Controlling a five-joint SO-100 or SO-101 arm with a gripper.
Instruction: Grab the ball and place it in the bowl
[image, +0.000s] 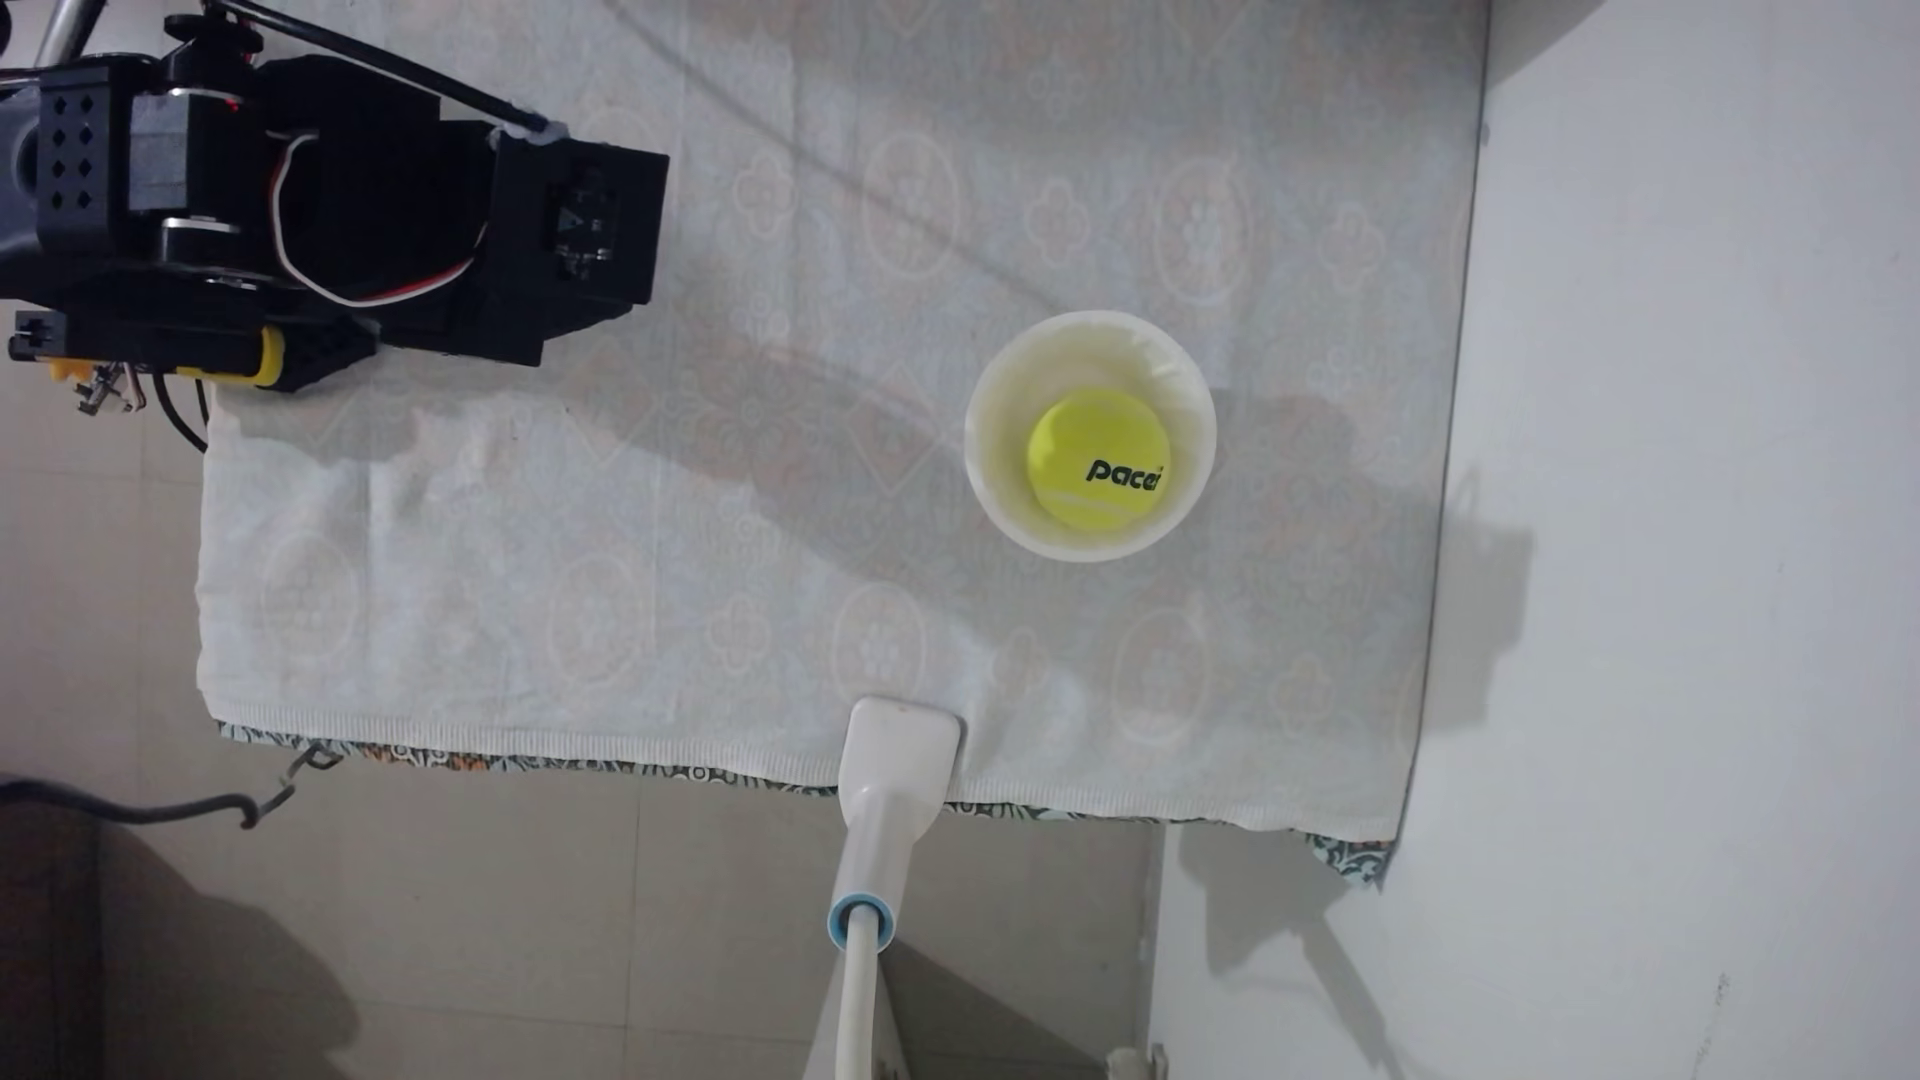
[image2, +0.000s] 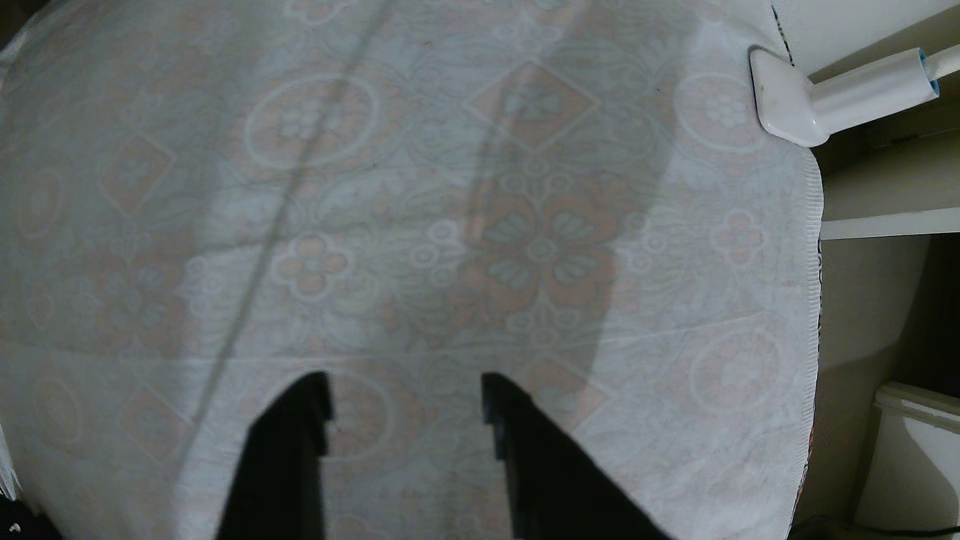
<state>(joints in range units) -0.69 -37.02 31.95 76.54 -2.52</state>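
Fixed view from above: ball (image: 1098, 458), bright yellow-green with black lettering, seated inside bowl (image: 1090, 436), low against the wall nearer the clamp head (image: 902, 748). Bowl standing on pale patterned cloth (image: 623, 582), well apart from arm (image: 332, 208), which sits folded at the far upper-left corner relative to the bowl. White clamp head on a stalk gripping the cloth edge below the bowl.

Wrist view: gripper (image2: 408, 400) with both dark fingers (image2: 291, 441) spread wide, bare cloth between them, nothing held; clamp head (image2: 784, 104) at upper right.

Handling, as judged: ball light, fuzzy and slightly springy, felt giving good friction; best taken across its widest girth with jaws well apart. Bowl apparently thin, light and easily tipped or nudged by a stray finger. Task, judged from placement, apparently complete.

Hidden or unclear: last letter of the lettering curving out of sight; underside of ball and bowl bottom covered; fluting of bowl wall washed out by yellow reflection; finger bases cut off at lower edge of wrist view; gripper itself not distinguishable within the dark arm mass in fixed view.
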